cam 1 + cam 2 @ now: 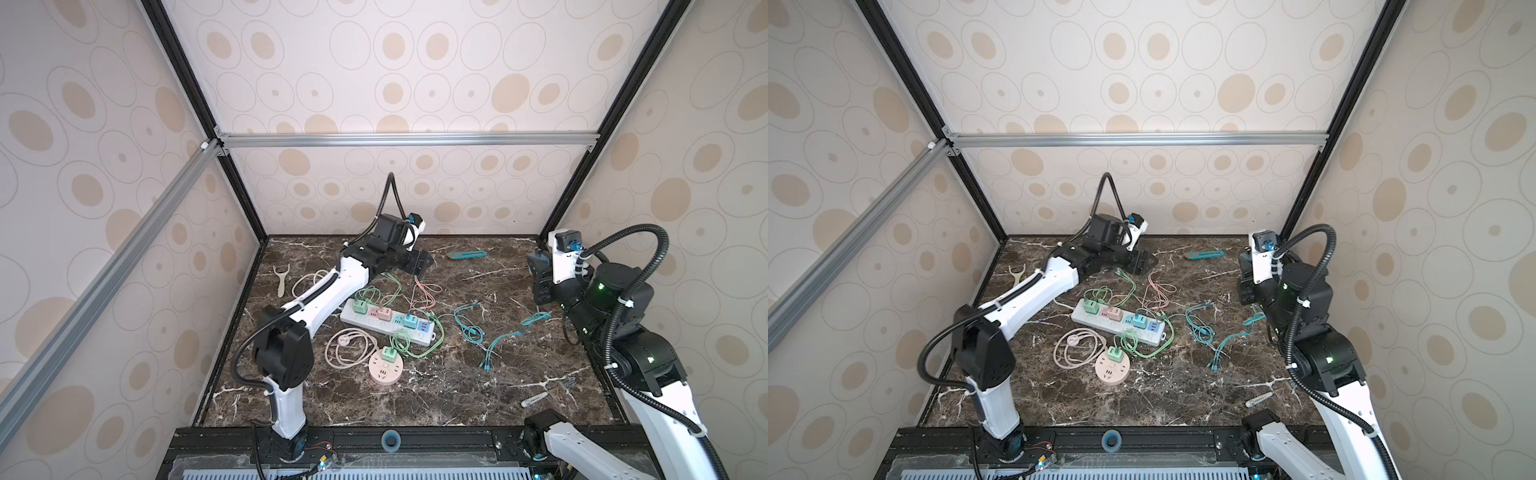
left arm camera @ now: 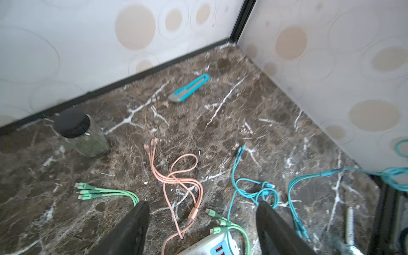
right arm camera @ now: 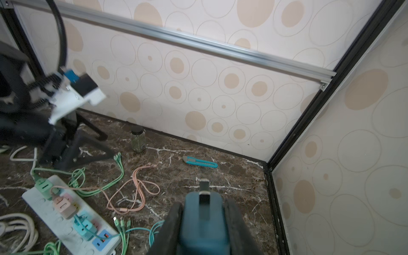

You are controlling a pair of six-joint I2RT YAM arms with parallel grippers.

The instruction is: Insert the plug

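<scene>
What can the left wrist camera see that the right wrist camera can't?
Only the left wrist view shows a silvery stick-like thing, too blurred to name. Only the right wrist view shows the right gripper shut on the teal plug, the green adapter and pink adapter in the power strip, and a white cable. Both show the dark-lidded jar, the blue utility knife, the pink cable and a green cable.

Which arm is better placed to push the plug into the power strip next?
Right: the right gripper is shut on the blue plug, while the left gripper hangs open and empty beyond the power strip.
</scene>
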